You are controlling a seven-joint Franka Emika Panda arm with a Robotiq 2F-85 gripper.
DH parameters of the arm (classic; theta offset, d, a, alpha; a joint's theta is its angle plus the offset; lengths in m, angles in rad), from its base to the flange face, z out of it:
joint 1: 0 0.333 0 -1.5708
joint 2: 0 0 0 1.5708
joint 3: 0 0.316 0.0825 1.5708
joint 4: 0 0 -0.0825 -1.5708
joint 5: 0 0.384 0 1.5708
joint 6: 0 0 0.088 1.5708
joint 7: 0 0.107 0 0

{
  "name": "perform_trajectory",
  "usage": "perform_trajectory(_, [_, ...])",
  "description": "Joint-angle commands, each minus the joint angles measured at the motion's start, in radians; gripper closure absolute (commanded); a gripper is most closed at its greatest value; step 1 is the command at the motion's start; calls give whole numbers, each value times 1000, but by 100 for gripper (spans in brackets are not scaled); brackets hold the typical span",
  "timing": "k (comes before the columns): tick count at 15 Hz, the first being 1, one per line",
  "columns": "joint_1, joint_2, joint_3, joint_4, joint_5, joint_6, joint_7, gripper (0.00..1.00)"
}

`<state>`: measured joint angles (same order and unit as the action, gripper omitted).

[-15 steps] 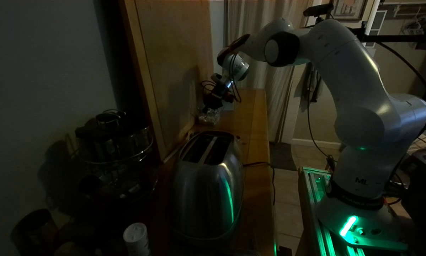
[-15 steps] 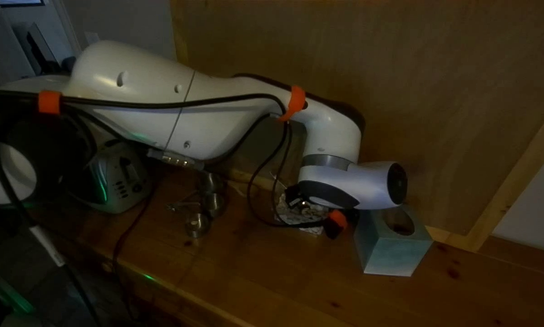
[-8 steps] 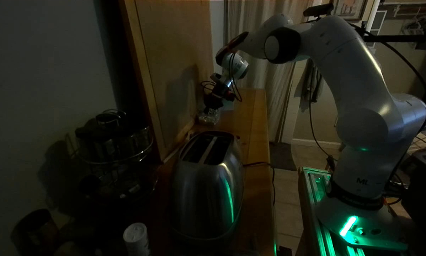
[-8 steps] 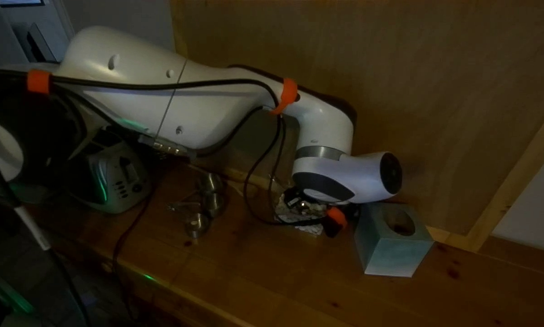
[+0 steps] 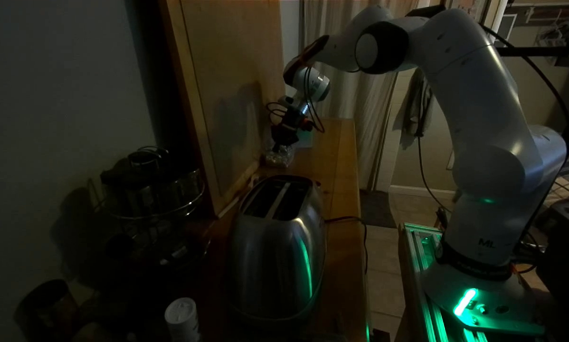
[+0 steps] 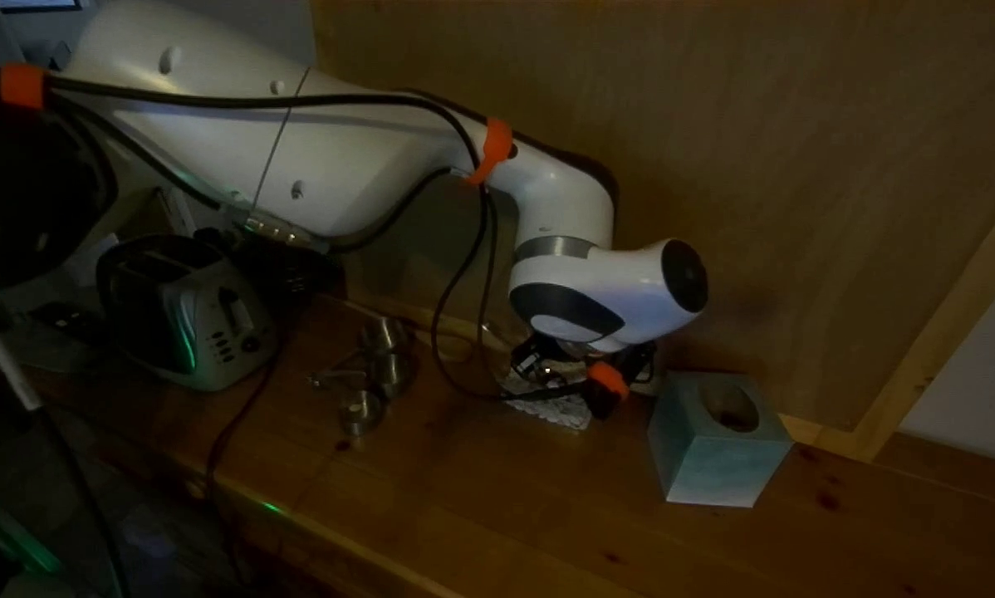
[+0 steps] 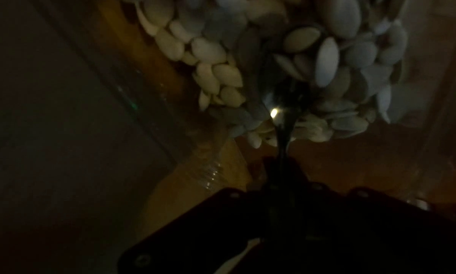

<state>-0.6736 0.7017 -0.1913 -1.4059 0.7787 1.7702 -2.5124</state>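
Note:
In the wrist view my gripper (image 7: 283, 167) is shut on a shiny metal spoon (image 7: 284, 131), its dark fingers pinching the handle. The spoon's bowl points away from me, among or just above pale flat seeds (image 7: 209, 51); some seeds seem to rest on it, but the dark hides how deep it sits. Around the seeds stands a clear container, whose see-through wall (image 7: 136, 110) shows at left. In an exterior view the gripper (image 5: 277, 148) reaches down at the clear container (image 5: 279, 159) beside the wooden panel. The arm's wrist largely covers the gripper in an exterior view, above the seeds (image 6: 556, 407).
A blue-green tissue box (image 6: 713, 453) stands close to the gripper on the wooden counter (image 6: 497, 498). Metal measuring cups (image 6: 391, 371) lie on its other side, with a toaster (image 6: 223, 332) beyond them. The upright wooden panel (image 6: 755, 208) rises behind. A wire rack (image 5: 151, 190) stands past the toaster.
The arm has risen and drawn back somewhat toward the toaster side. My gripper has tilted slightly at the seeds, and its grip looks the same.

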Motion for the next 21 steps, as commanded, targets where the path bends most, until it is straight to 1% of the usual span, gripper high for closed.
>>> perform_trajectory(1, [15, -81, 14, -90, -46, 54, -55, 98])
perform_trajectory(8, [33, -182, 13, -164, -123, 44, -50, 98])
perform_trajectory(11, [59, -239, 6, -221, -157, 53, -37, 98])
perform_trajectory(14, [82, -284, 3, -278, -180, 36, -12, 98])
perform_trajectory(19, [129, -353, -13, -403, -200, 83, 5, 98])
perform_trajectory(20, [108, -288, -6, -316, -169, 36, -10, 93])
perform_trajectory(21, [116, -298, -10, -336, -170, 44, -10, 93])
